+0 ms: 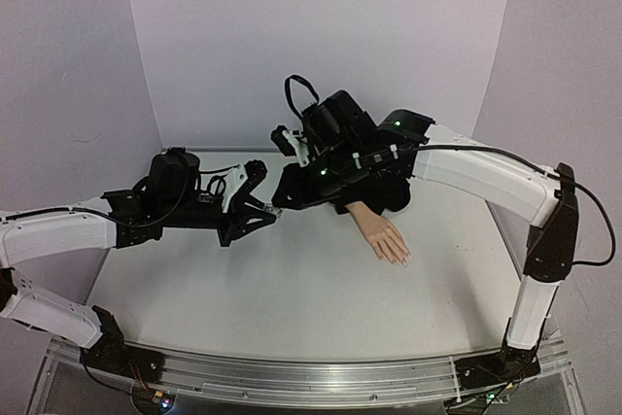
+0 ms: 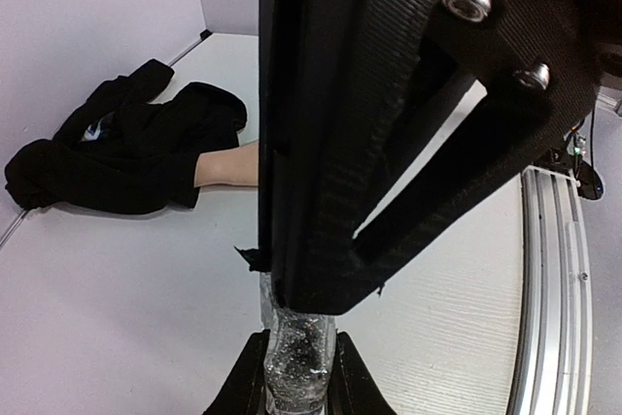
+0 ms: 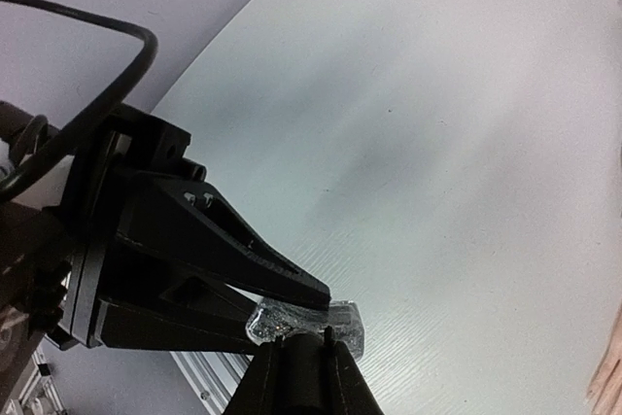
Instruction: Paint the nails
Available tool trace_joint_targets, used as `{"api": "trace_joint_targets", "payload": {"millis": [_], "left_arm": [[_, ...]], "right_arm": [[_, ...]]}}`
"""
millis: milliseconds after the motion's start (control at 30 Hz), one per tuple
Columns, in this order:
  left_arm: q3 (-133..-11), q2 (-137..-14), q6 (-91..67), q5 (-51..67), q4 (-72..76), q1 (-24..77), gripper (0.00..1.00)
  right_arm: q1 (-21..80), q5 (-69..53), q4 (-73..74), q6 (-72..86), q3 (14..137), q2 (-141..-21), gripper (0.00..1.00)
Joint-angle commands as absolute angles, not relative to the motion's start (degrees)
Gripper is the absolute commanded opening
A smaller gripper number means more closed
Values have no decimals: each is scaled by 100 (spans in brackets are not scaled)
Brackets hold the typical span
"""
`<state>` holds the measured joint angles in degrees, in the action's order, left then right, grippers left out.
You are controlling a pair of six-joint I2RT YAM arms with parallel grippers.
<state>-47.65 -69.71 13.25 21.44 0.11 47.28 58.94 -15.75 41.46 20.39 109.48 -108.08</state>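
Note:
The mannequin hand (image 1: 384, 237) lies palm down at centre right of the table, and its black sleeve (image 1: 381, 191) is bunched behind it. The nails (image 1: 399, 259) are tiny pale tips, barely visible. My left gripper (image 1: 270, 213) is shut on a small clear glitter bottle (image 2: 294, 376), held between its fingertips (image 2: 255, 366). My right gripper (image 1: 285, 194) meets it from the right and is shut on the bottle's dark cap (image 3: 302, 364). In the right wrist view the bottle (image 3: 344, 321) sits just beyond my right gripper (image 3: 303, 337). The brush is hidden.
Both grippers hover above the white table (image 1: 292, 289), left of the hand. The sleeve (image 2: 126, 143) and forearm (image 2: 228, 164) lie at the back left of the left wrist view. Fingertips of the hand (image 3: 607, 381) show at the right wrist view's edge.

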Motion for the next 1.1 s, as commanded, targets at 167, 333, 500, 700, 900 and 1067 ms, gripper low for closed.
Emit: {"api": "trace_joint_targets", "payload": {"millis": [167,333,500,700,900,1067], "left_arm": [[-4882,-6897,1085,1731,1083,4808,0],[-5019,-7127,626,1052,1582,4886,0],[-4855,-7385,767,992,2235,4992,0],[-4602,-7474,935,1220,2763,4994,0],[-4490,-7541,834,1263,2895,4993,0],[-4330,-7512,790,1185,2912,4992,0]], "right_arm": [[6100,-1005,4067,3492,11363,-11273,6],[6117,-653,4096,4286,11473,-11541,7],[6119,-469,4187,4320,11741,-11676,10],[6118,-332,4350,3913,11761,-11505,20],[6115,-117,4410,3748,11631,-11195,39],[6088,178,4511,3586,11266,-10649,57]]}}
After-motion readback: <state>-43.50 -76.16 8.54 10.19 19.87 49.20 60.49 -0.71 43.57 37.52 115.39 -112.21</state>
